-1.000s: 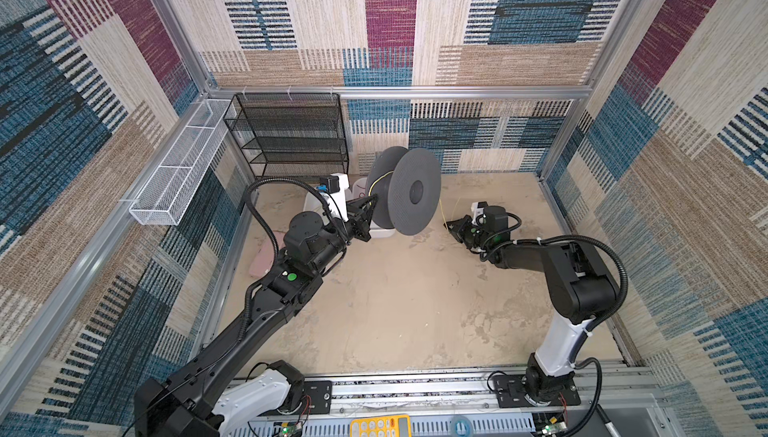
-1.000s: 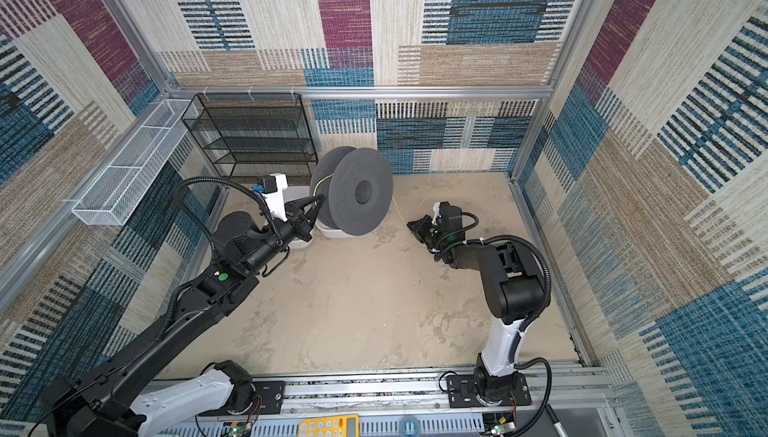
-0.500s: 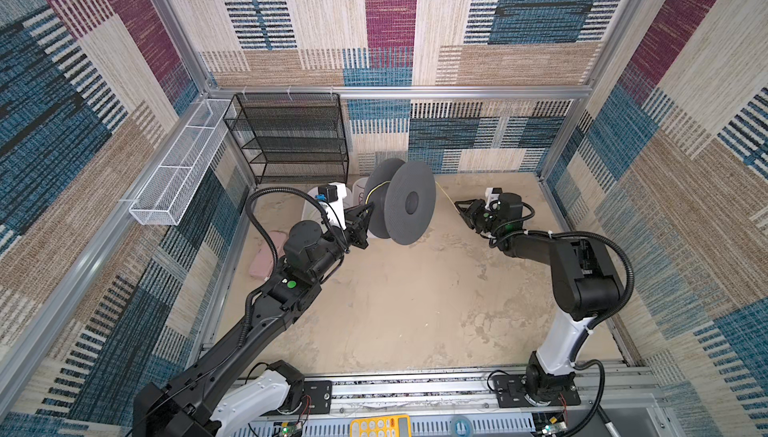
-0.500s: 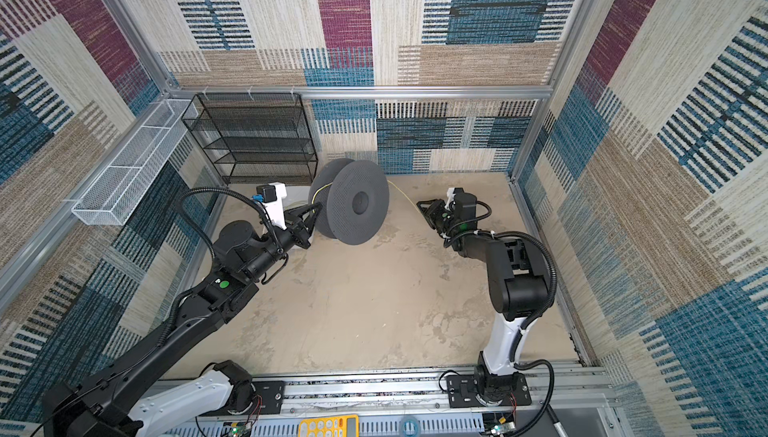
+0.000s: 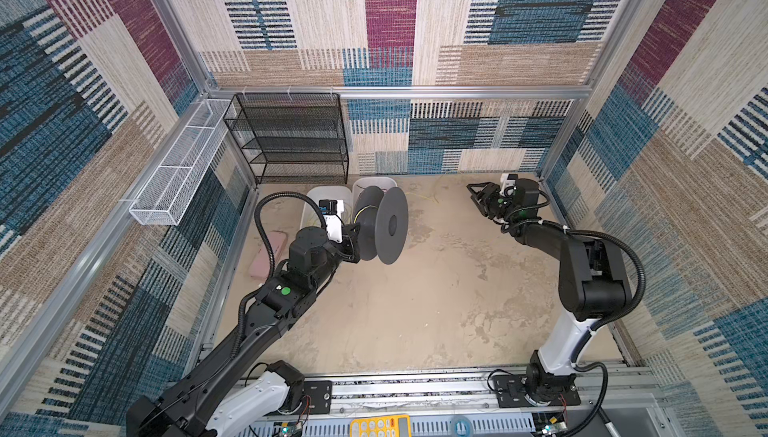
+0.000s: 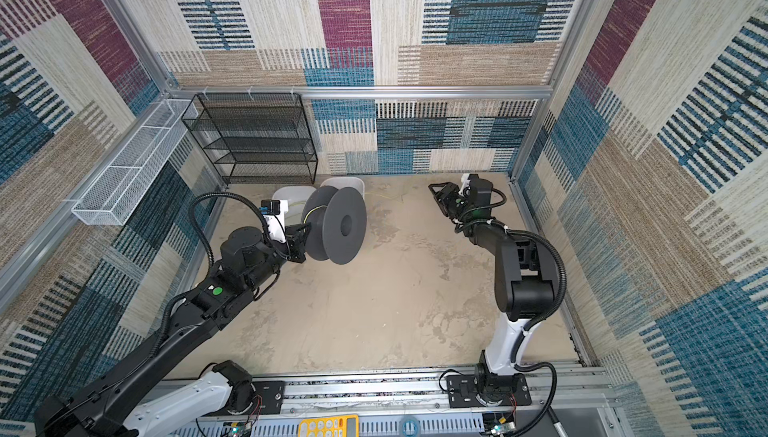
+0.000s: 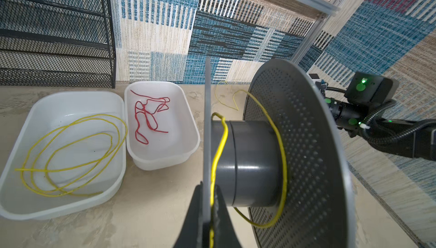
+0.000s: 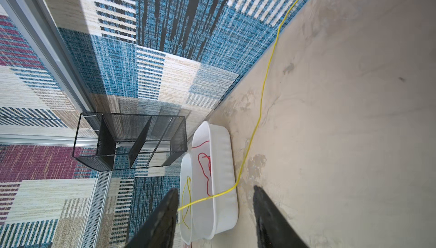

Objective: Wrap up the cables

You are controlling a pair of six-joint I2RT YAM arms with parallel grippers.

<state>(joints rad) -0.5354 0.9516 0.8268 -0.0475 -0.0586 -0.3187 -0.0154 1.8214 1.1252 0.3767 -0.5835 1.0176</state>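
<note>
Here the left gripper (image 7: 209,186) is closed tight on the edge of the spool's (image 7: 247,164) near flange. A yellow cable (image 7: 220,140) runs down between its fingers alongside that flange. The cable goes over the grey hub, hangs in one slack loop against the perforated far flange, and trails off onto the floor (image 5: 415,310) towards the back wall. In both top views the spool sits at the back left, its axle roughly level.

The right gripper (image 8: 215,189) hovers near the back right corner with its jaws wide apart and nothing between them. In the right wrist view the cable's floor run comes in from the wall and ends behind one finger (image 8: 165,211). Whether it touches that finger I cannot tell.

Two white tubs stand side by side just behind the spool. The left tub (image 7: 77,93) holds another cable (image 7: 70,140) in loose loops. The right tub (image 7: 165,157) holds a red cord (image 7: 151,114).
</note>
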